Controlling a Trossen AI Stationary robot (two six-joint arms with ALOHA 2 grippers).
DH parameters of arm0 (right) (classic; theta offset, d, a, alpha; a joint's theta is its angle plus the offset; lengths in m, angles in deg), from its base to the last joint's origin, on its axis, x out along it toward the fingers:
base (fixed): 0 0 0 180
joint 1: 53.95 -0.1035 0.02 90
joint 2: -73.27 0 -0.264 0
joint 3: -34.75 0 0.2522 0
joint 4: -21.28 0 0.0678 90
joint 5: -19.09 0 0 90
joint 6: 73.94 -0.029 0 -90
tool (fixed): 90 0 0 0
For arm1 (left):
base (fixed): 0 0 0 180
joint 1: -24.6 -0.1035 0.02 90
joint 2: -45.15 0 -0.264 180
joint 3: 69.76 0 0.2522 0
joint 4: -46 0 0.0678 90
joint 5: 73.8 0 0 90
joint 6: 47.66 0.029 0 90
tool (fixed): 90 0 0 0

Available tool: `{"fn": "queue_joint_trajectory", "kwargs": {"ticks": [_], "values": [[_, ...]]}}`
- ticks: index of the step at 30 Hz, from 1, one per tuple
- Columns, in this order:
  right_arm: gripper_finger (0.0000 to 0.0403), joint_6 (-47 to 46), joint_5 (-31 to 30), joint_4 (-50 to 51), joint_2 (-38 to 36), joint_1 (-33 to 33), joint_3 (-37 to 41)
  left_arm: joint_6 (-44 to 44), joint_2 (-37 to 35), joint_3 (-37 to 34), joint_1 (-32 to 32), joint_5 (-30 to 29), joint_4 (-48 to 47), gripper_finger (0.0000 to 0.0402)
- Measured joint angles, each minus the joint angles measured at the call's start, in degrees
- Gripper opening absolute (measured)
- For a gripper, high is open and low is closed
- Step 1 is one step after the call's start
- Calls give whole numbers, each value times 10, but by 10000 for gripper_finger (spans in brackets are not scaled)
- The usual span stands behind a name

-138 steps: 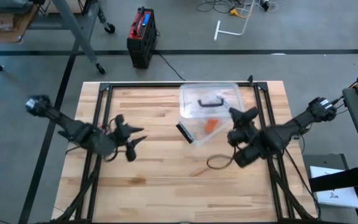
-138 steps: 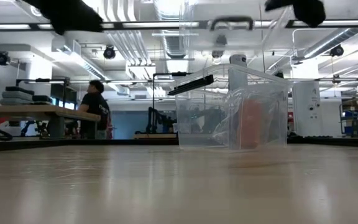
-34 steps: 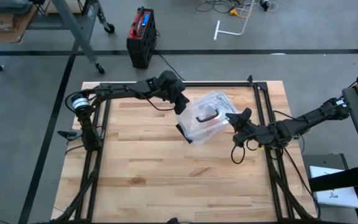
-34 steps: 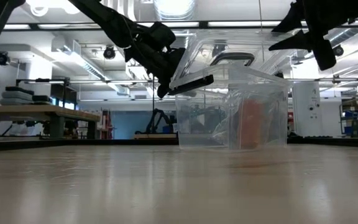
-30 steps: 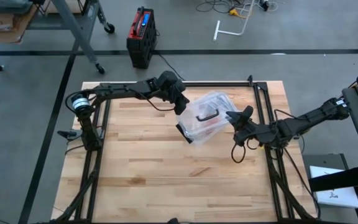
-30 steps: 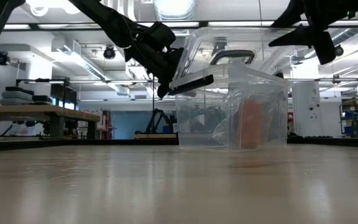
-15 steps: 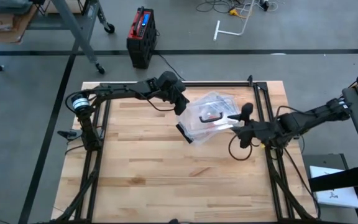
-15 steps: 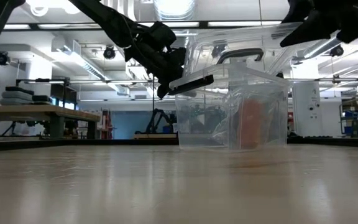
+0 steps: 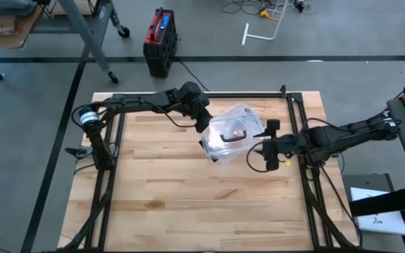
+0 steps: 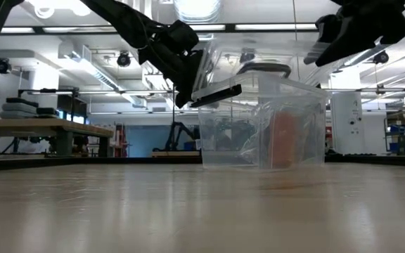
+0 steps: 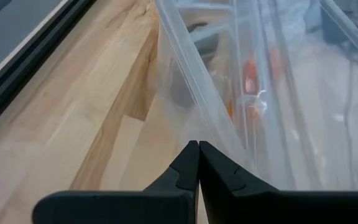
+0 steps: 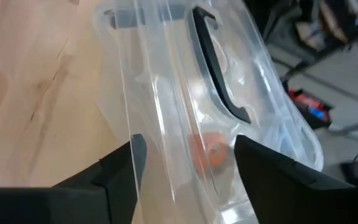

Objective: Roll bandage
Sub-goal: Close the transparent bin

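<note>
Table: a pale wooden butcher-block tabletop point(image 9: 167, 197) framed by black rails; both arms reach in over its far half.
Box: a clear plastic storage box point(image 9: 220, 144) stands toward the far middle of the table, seen upright in the low view point(image 10: 262, 133).
Lid: a clear plastic lid with a black carry handle point(image 9: 236, 126) sits tilted on the box, raised along the edge nearest the left arm; the handle also shows in the low view point(image 10: 262, 68) and the right wrist view point(image 12: 219, 68).
Latch: a black clip bar point(image 10: 216, 95) sits at the box's left side in the low view.
Bandage: an orange roll of bandage point(image 10: 285, 137) lies inside the box, near its right wall in the low view; it shows as an orange patch through the plastic in the right wrist view point(image 12: 207, 149) and in the left wrist view point(image 11: 250, 78).
Left gripper: the left gripper point(image 11: 198, 149) is at the lid's raised edge, its two dark fingers pressed together with nothing between their tips, beside the clear plastic rim; from above it sits at the box's far-left corner point(image 9: 201, 116).
Right gripper: the right gripper point(image 12: 188, 158) hangs on the box's other side, its fingers spread wide with the lid's curved edge between them, not clamped on anything; from above it is just beside the box's right side point(image 9: 267, 146).
Floor: a red and black case point(image 9: 160, 39) stands on the grey floor beyond the table's far edge.
</note>
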Motion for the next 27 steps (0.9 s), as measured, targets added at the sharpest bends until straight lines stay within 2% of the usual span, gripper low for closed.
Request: {"fn": "queue_joint_trajectory", "kwargs": {"ticks": [14, 19, 24, 27], "values": [[347, -109, -2, 64, 13, 14, -23, 23, -22, 1, 0, 0, -44, 1], [353, -174, -12, 116, 17, 14, -40, 29, -28, 0, 0, -1, -79, 1], [354, -252, -16, 212, 20, 14, -89, 33, -35, 0, 0, -7, -87, 1], [354, -271, 4, 250, 25, 14, -101, 32, -36, 0, 0, -7, -88, 1]]}}
